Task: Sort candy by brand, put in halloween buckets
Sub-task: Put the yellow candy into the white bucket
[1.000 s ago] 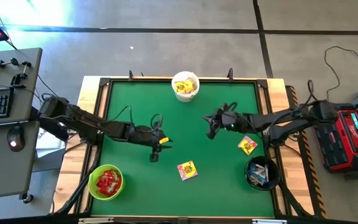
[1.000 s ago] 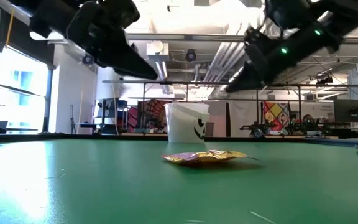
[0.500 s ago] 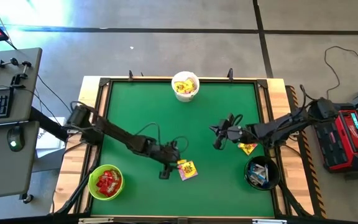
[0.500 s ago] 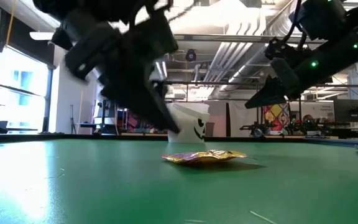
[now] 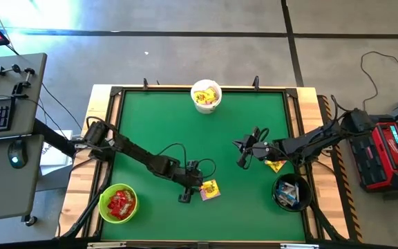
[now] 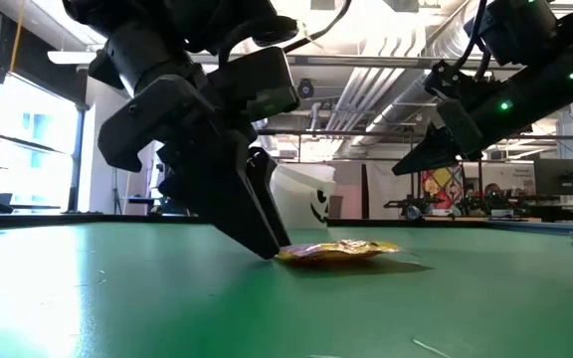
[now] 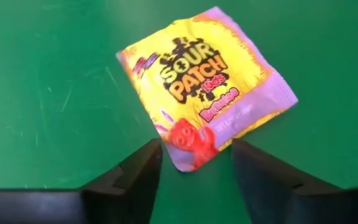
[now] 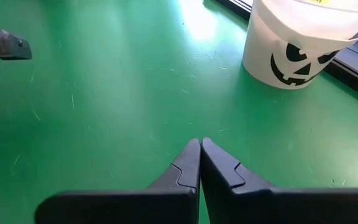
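A yellow candy packet (image 7: 207, 87) with pink and red print lies flat on the green table (image 5: 157, 124), a little nearer than its middle. My left gripper (image 7: 194, 155) is open and low over it, with one finger on either side of the packet's near corner (image 7: 188, 163). In the low view its fingertips (image 6: 272, 247) reach table level at the packet's left end. My right gripper (image 8: 201, 146) is shut and hovers right of the table's middle (image 5: 242, 153). A second yellow packet (image 5: 276, 165) lies beside the right arm. The white bucket (image 5: 206, 95), green bucket (image 5: 118, 203) and black bucket (image 5: 290, 191) all hold candy. My left gripper comes down slanting from the table's left, its open fingers (image 7: 138, 174) either side of the packet's near corner. I cannot tell whether they touch the packet, which lies flat on the table.
The white bucket stands at the far edge, the green one at the near left corner and the black one at the near right. A raised frame (image 5: 302, 124) runs round the table. Bare green surface lies between the two arms and toward the far left.
My left gripper has moved toward the near edge and the right, and has come down to the table at the yellow packet. My right gripper has shifted a little toward the near edge and the right, then stayed still. The packet has not visibly moved.
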`<state>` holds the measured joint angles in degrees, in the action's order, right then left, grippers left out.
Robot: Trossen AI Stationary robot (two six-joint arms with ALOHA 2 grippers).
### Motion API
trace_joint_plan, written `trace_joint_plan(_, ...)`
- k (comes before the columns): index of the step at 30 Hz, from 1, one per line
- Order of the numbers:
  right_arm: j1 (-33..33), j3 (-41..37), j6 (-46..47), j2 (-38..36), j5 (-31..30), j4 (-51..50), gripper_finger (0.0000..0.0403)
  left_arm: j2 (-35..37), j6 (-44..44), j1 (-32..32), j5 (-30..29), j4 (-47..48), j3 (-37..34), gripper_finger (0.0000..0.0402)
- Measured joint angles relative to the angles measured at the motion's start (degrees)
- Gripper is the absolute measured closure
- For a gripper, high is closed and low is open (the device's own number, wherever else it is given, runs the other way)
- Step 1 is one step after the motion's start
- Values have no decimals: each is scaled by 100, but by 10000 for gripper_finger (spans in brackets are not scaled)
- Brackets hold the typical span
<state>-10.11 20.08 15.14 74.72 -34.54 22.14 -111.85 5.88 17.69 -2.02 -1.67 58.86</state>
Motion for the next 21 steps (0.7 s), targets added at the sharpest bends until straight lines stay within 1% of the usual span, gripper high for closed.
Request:
trace_joint_plan(2,2,0,-17,22,2,-4,403,0,1,-2,-15,0,-1,233)
trace_joint_plan(4,2,0,-17,24,0,-5,403,-2,-23,-17,-43,0,-3,264)
trace_joint_plan(9,2,0,-17,24,0,-2,403,-5,-119,-31,-75,9,-3,363)
trace_joint_plan(11,2,0,-15,24,0,-3,403,17,-147,-26,-223,52,-4,391)
trace_joint_plan(16,2,2,-15,24,0,-5,403,214,-207,-108,-467,271,-23,398)
trace_joint_plan(21,-4,4,5,24,-37,-30,403,740,-35,-350,-789,673,-20,401)
